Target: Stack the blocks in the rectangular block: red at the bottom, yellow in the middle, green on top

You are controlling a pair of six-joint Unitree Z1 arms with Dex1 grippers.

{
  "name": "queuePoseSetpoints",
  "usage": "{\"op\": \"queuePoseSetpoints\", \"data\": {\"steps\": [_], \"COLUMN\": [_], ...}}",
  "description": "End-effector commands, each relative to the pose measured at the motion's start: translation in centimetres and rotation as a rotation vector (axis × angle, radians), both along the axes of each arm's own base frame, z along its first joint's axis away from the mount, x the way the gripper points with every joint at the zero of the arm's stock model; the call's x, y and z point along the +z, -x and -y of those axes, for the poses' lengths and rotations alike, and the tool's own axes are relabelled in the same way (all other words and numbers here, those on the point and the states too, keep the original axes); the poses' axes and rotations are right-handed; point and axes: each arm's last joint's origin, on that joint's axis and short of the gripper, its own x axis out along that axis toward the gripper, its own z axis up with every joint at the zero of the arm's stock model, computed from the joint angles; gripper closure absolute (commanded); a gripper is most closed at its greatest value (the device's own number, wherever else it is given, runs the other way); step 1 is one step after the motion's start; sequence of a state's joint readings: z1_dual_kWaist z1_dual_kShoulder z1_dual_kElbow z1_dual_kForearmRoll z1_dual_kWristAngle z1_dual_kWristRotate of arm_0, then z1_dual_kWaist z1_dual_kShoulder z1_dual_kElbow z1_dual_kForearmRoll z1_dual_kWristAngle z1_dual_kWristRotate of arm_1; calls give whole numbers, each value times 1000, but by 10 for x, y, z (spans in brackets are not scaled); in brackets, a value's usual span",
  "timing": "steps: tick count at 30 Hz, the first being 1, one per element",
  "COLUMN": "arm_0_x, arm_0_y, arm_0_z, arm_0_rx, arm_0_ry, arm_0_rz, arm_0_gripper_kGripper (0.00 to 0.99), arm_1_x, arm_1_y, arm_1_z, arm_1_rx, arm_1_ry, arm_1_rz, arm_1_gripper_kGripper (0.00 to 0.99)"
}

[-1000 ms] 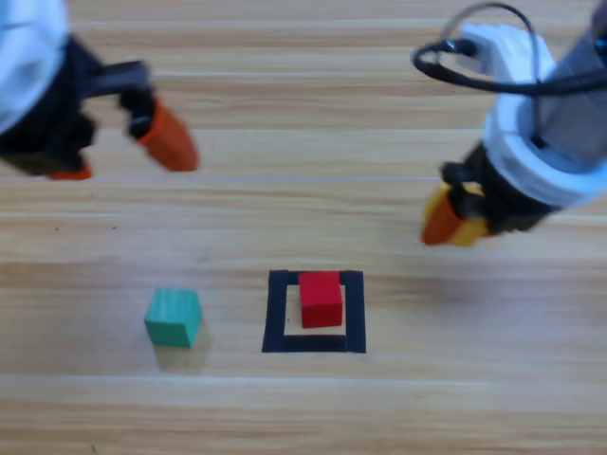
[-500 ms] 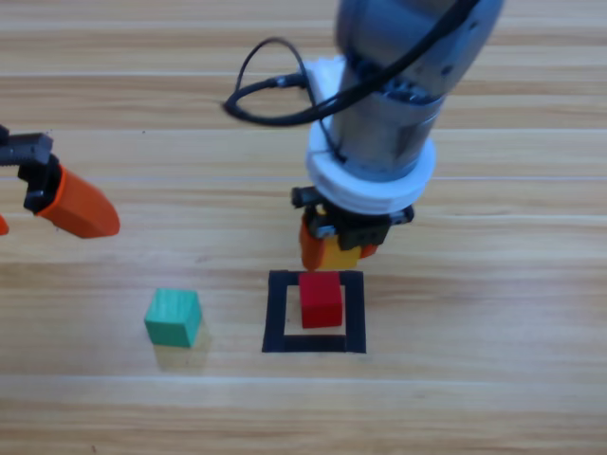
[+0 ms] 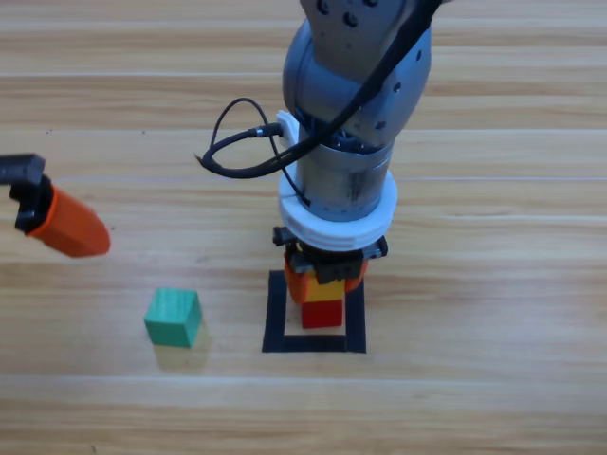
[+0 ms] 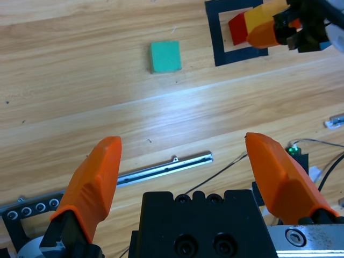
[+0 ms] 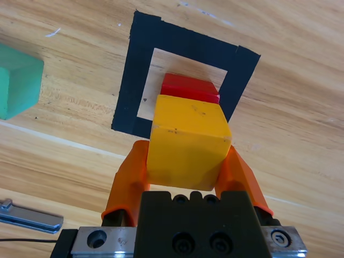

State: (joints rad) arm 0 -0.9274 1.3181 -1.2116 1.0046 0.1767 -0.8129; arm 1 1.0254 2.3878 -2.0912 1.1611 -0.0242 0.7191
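The red cube [image 3: 322, 316] sits inside the black tape rectangle [image 3: 275, 313]. My right gripper [image 3: 324, 282] is shut on the yellow cube [image 3: 323, 291] and holds it directly over the red one. In the right wrist view the yellow cube [image 5: 188, 141] fills the space between the jaws, with the red cube [image 5: 189, 87] showing just beyond it inside the rectangle [image 5: 141, 64]. The green cube [image 3: 173, 317] lies on the wood left of the rectangle. My left gripper [image 4: 188, 172] stands open at the left edge, far from the blocks.
The right arm's grey body and its black cable [image 3: 237, 152] rise over the table's middle. A metal rail [image 4: 164, 167] and cables lie near the left arm's base. Bare wood surrounds the green cube [image 4: 164, 56].
My right gripper has carried the yellow cube from the right side to directly above the red cube in the rectangle. The left gripper has drawn back toward the left edge.
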Motion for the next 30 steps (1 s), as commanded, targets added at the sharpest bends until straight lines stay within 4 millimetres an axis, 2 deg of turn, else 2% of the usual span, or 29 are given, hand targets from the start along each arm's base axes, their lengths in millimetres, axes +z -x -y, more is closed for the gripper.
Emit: {"op": "queuePoseSetpoints", "data": {"steps": [1, 5, 6, 8, 9, 14, 16, 19, 24, 27, 30], "arm_0_x": [-8, -13, -15, -16, -17, -20, -21, -25, -56, -84, -104], "arm_0_y": [2, 1, 1, 1, 1, 0, -1, -5, -27, -43, -53], "arm_0_z": [-7, -7, -6, -6, -6, -5, -5, -2, 12, 21, 24], "arm_0_rx": [15, 14, 15, 15, 13, 16, 21, 27, 55, 67, 74], "arm_0_ry": [-4, -3, -1, -3, -2, -5, -6, -9, -66, -108, -123], "arm_0_rz": [-2, -3, -5, -5, -5, -5, -4, -10, -74, -120, -146], "arm_0_gripper_kGripper": [0, 0, 0, 0, 0, 0, 0, 7, 31, 31, 31], "arm_1_x": [-34, -35, -37, -40, -41, -39, -31, -2, 82, 115, 132], "arm_1_y": [9, 9, 9, 8, 8, 7, 7, 8, 31, 45, 66], "arm_1_z": [-10, -10, -11, -12, -12, -13, -13, -10, 13, 39, 84], "arm_1_rx": [19, 17, 17, 14, 13, 7, 7, 15, 42, 65, 102], "arm_1_ry": [85, 88, 90, 91, 93, 90, 74, 19, -91, -148, -249], "arm_1_rz": [-23, -24, -25, -28, -27, -15, -6, 29, 160, 210, 283], "arm_1_gripper_kGripper": [545, 531, 418, 74, 7, 0, 0, 0, 0, 0, 0]}}
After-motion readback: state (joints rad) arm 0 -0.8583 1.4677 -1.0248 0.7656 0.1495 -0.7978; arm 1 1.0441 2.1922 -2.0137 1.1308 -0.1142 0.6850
